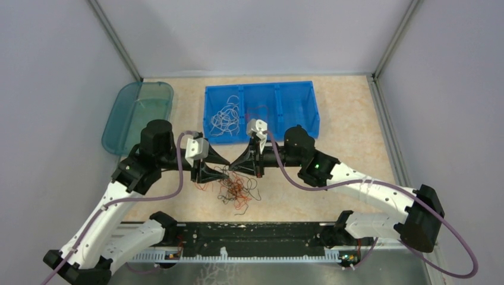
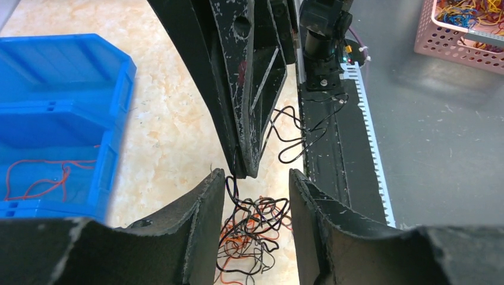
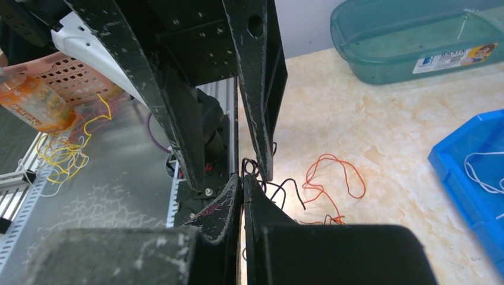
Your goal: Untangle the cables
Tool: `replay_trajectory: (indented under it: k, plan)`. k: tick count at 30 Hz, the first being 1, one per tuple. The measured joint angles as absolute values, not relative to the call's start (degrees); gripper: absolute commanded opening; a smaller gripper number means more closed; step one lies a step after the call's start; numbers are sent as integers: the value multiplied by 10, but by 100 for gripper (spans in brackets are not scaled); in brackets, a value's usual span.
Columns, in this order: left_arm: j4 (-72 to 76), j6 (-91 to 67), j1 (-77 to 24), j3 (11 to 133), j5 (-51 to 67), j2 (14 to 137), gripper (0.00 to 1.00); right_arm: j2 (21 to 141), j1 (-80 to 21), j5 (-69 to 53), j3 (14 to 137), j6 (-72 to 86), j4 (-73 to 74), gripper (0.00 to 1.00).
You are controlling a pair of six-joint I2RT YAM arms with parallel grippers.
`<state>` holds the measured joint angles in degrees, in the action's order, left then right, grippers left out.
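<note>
The cables lie as one loose clump of black and orange-red wire on the bench, just in front of the two arms and toward their bases from the point where the hands meet. My right hand has its fingers pressed together, and I judge that it pinches one black strand at the very tips. This strand runs down from there into the clump. My left hand is about half open. It faces the right hand tip to tip, with the clump low in the gap between its fingers.

The strand runs mostly up and down between the right tips and the clump. The left hand is therefore the nearer one to take it, and its gap already goes around that line. I think the next move is to press the left hand onto the strand below the right tips and then draw the two hands apart sideways. The risk is that the left hand takes several wires at once.
</note>
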<state>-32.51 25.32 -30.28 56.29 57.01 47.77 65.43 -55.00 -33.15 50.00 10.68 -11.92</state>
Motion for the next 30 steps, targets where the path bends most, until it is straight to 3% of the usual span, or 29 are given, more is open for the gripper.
replay_trajectory:
  k: [9,19,22,25,30]
  plan:
    - [-321,250,-303,562,574,481,44,662,-550,-347,507,105,-114,0]
    - [-330,242,-303,568,581,488,2,665,-551,-362,507,104,-103,0]
    - [-336,245,-303,571,581,488,1,666,-551,-362,507,102,-93,1]
    - [-340,252,-304,573,580,489,1,666,-551,-361,507,100,-93,12]
    - [-350,258,-304,575,579,489,1,658,-547,-341,507,90,-90,41]
